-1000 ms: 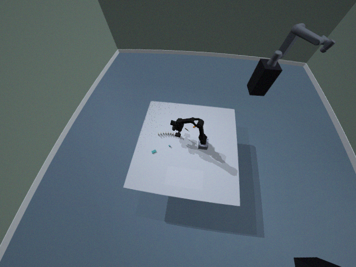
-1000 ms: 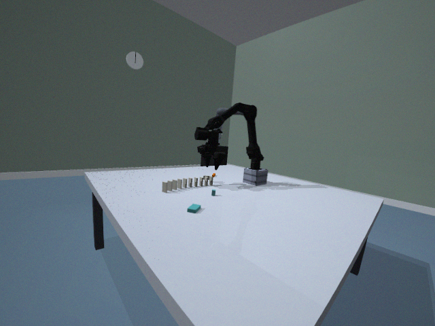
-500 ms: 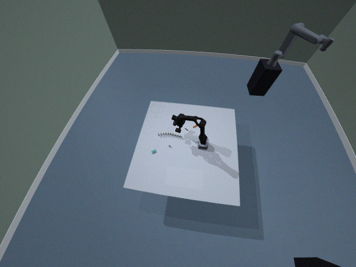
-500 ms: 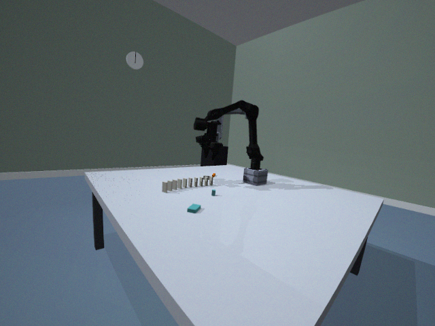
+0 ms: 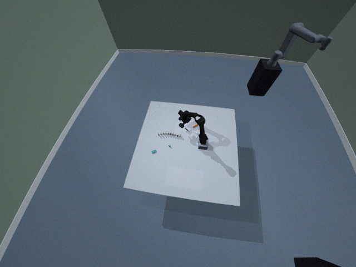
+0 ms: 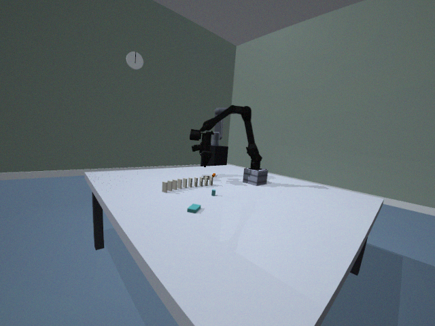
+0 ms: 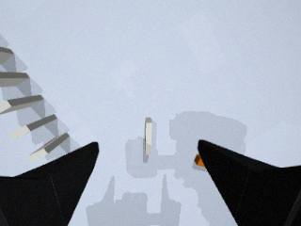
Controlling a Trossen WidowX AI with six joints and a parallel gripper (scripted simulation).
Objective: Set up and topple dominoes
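Note:
A curved row of several cream dominoes (image 5: 170, 134) (image 6: 185, 183) (image 7: 21, 103) stands upright; in the wrist view it runs along the left, partly cut off by the frame edge. A loose domino (image 5: 187, 129) (image 6: 206, 176) (image 7: 149, 137) lies down on a long narrow side, apart from the row, beyond its end nearest the arm. My gripper (image 6: 204, 164) (image 7: 149, 145) is open and empty. It hangs above the loose domino, which shows between the two spread fingers in the wrist view. The left finger shows close beside the nearest row domino there, but higher up.
An orange object (image 5: 196, 125) (image 6: 213, 174) (image 7: 199, 161) lies near the loose domino, partly behind the right finger in the wrist view. A small teal cylinder (image 5: 169, 146) (image 6: 213, 192) and a flat teal block (image 5: 154, 151) (image 6: 194, 208) are on the other side of the row.

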